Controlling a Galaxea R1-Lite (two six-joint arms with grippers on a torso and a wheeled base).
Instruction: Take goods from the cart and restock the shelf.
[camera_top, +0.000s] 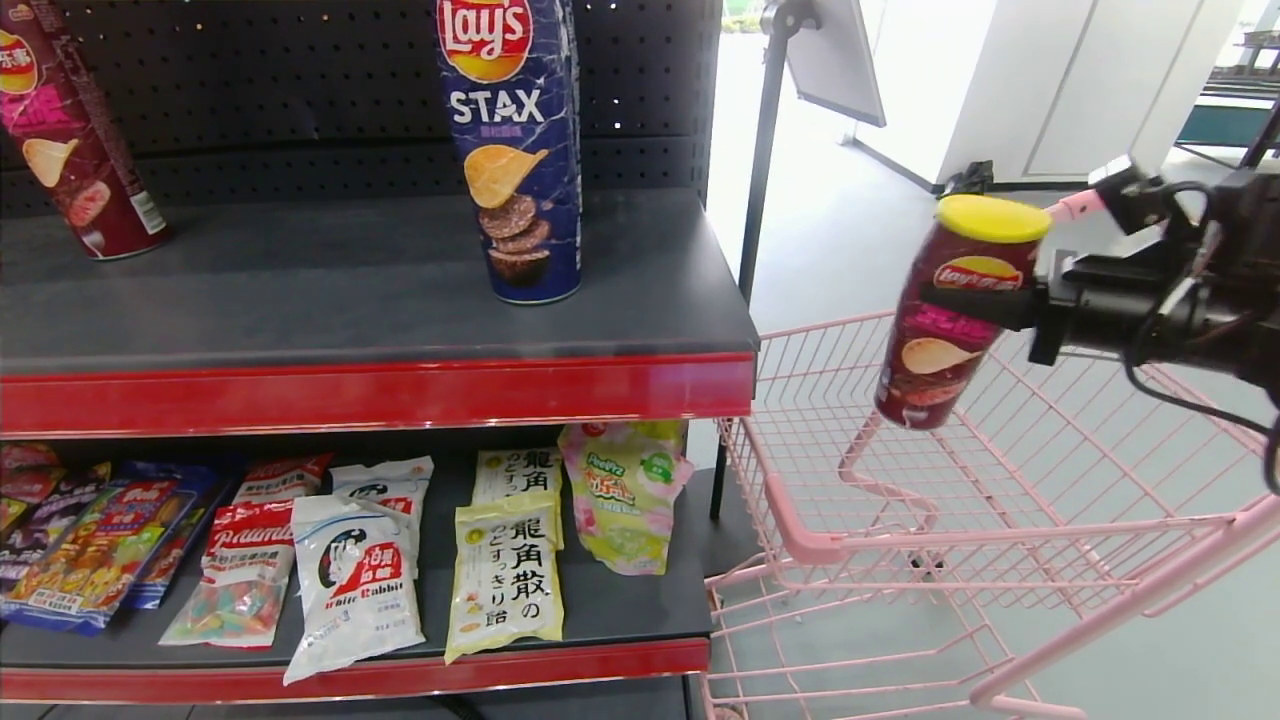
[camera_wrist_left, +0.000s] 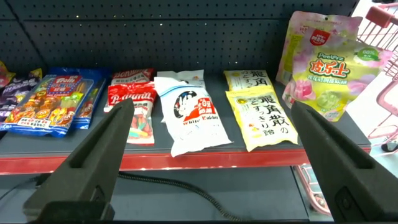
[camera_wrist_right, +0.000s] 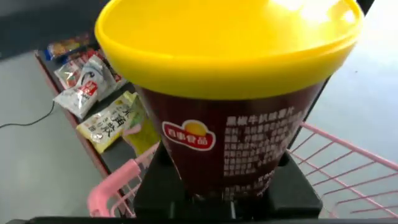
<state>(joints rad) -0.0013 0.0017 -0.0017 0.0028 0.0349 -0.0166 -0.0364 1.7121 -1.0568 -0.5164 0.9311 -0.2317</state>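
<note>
Store aisle, grey floor, dark pegboard rack w/ red-edged boards across the left two-thirds of the head view. Upper shelf board (camera_top: 330, 300) carries a blue can (camera_top: 515, 150) standing at top centre and a second maroon can (camera_top: 75, 130) at upper left, w/ bare board btwn and in front of them. Lower shelf (camera_top: 620, 605) holds flat snack bags (camera_top: 505, 575). Pink wire cart (camera_top: 812, 545) sits lower right, just beside the rack's end.

Task item: maroon can (camera_top: 940, 330) w/ yellow lid, in the air right of centre, above the cart basket and apart from the wire. Right gripper (camera_top: 980, 300) pinches it across the upper body, just below the lid. Long axis is near upright, lid up, base tipped slightly toward frame left. Arm enters from the right edge, forearm about level, tool pointing left.

What I steer by: free board lies to frame left of the can, and its base hangs a bit lower in frame than the board's front edge. I judge a small lift, then a sideways carry left; right arm is the nearer one. Left gripper (camera_wrist_left: 211, 106) is spread wide, holding nothing, facing the lower-shelf bags.
</note>
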